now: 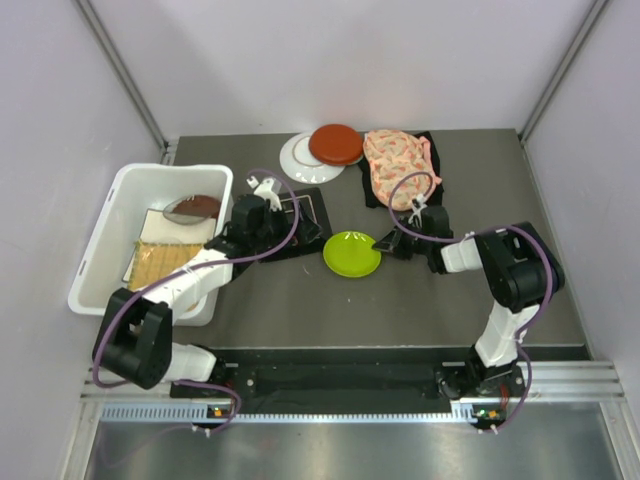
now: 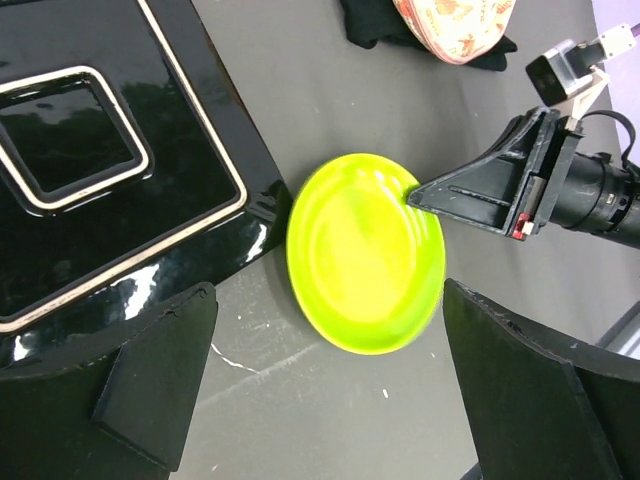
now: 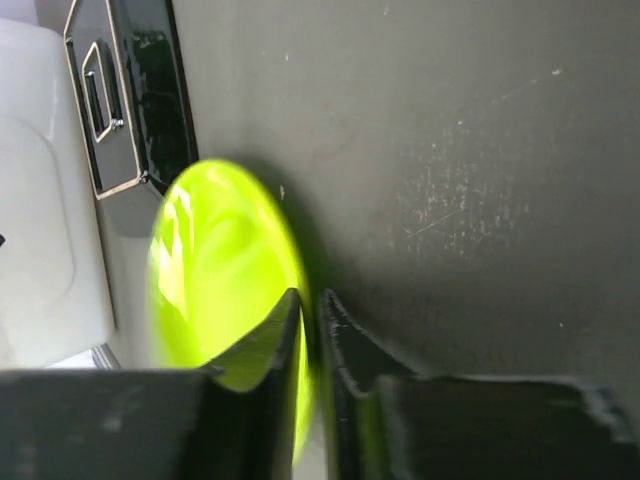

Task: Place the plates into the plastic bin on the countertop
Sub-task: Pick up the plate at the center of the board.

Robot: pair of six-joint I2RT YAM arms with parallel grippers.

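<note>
We see the right gripper (image 3: 312,310) pinched narrow on the near rim of the lime plate (image 1: 351,254), one finger above it and one below. The plate lies on the dark countertop (image 1: 420,310), mid-table, just beside the black square plate (image 1: 305,215) with the white outline. The left gripper (image 2: 325,295) hangs over those two plates with its jaws spread wide, holding nothing. The white plastic bin (image 1: 100,250) stands at the left and contains a yellow woven plate (image 1: 160,255) and a round brown one (image 1: 190,207). At the far edge a red plate (image 1: 335,145) overlaps a white plate (image 1: 298,160), near the floral fabric (image 1: 395,165).
</note>
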